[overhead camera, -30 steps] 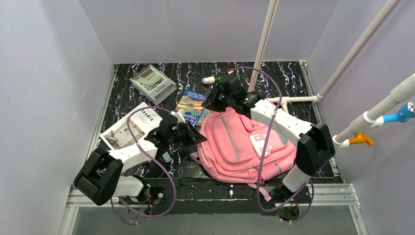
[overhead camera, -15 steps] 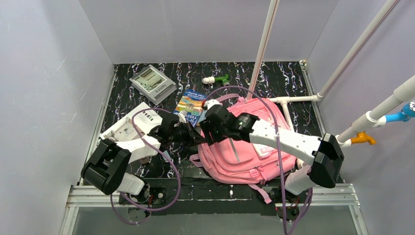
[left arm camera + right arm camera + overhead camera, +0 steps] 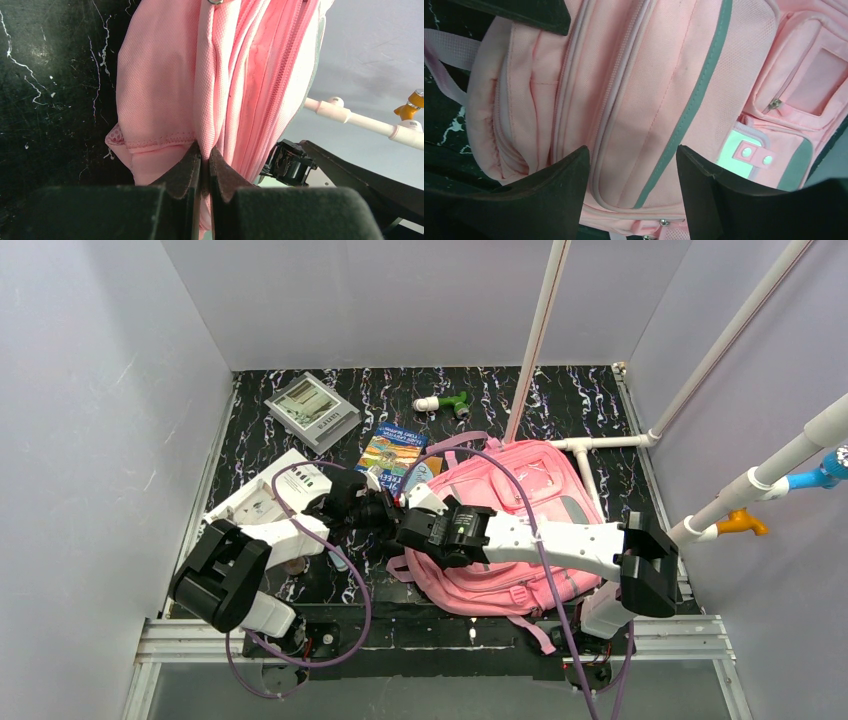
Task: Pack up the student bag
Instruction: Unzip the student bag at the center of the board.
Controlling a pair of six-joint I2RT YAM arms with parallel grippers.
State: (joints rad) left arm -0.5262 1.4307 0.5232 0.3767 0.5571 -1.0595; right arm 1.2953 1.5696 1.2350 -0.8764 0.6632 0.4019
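The student bag (image 3: 535, 478), a pink backpack with a grey stripe, lies right of the table's middle. My left gripper (image 3: 384, 512) is at the bag's left edge, shut on a fold of its pink fabric (image 3: 207, 100); in the left wrist view the left gripper (image 3: 205, 154) pinches the cloth between its tips. The right gripper (image 3: 412, 530) reaches across the bag's near left part. It stands open just above the bag's front panel (image 3: 649, 100), between the zip and the grey stripe (image 3: 694, 105), as the right wrist view of the right gripper (image 3: 631, 159) shows. A white-pink buckle patch (image 3: 746, 155) sits to the right.
A blue book (image 3: 392, 454) lies just behind the grippers, and a white box (image 3: 262, 502) lies under the left arm. A grey box (image 3: 312, 410) and a green-white item (image 3: 445, 402) are at the back. White pipes (image 3: 598, 445) stand right of the bag.
The right arm swung from behind the bag to its near left side and its jaws opened. The bag stayed about where it was. The left gripper kept its pinch.
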